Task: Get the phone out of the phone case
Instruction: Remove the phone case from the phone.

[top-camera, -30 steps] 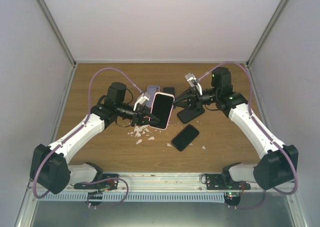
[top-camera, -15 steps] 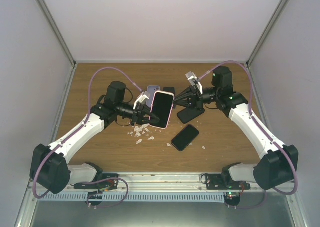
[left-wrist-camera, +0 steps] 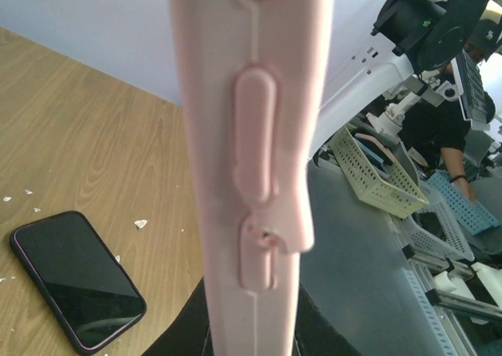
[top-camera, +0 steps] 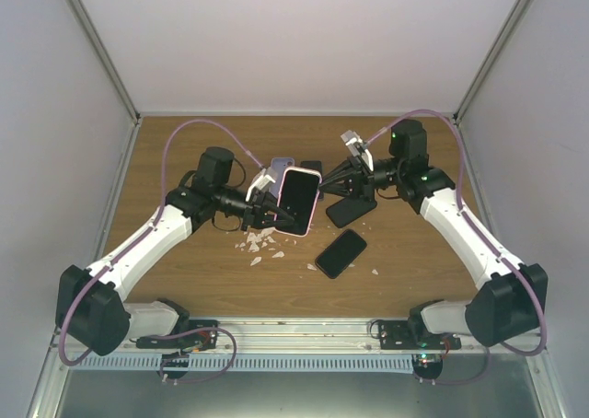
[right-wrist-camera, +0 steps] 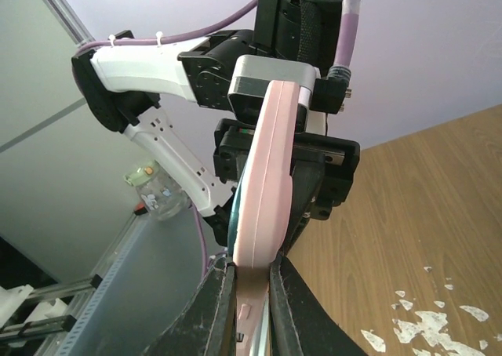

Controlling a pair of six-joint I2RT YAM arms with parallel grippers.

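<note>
Left end effector point(top-camera: 274, 215) grips the pink phone case point(top-camera: 315, 208) aloft over the tabletop point(top-camera: 184, 261), with the dark phone point(top-camera: 297, 200) inside; right end effector point(top-camera: 324, 186) clamps its far edge. Left wrist: case edge-on, raised side buttons. Right wrist: fingers point(right-wrist-camera: 222, 309) pinch the case rim, seemingly tight.

Pink case point(left-wrist-camera: 255, 176) edge-on, upright, fills centre frame — side buttons facing camera. Black phone point(left-wrist-camera: 77, 277) flat, screen up, on wood table point(left-wrist-camera: 94, 152) at 8 o'clock — white crumbs point(left-wrist-camera: 141, 223) nearby. Mesh basket point(left-wrist-camera: 369, 172) at 3 o'clock.
</note>
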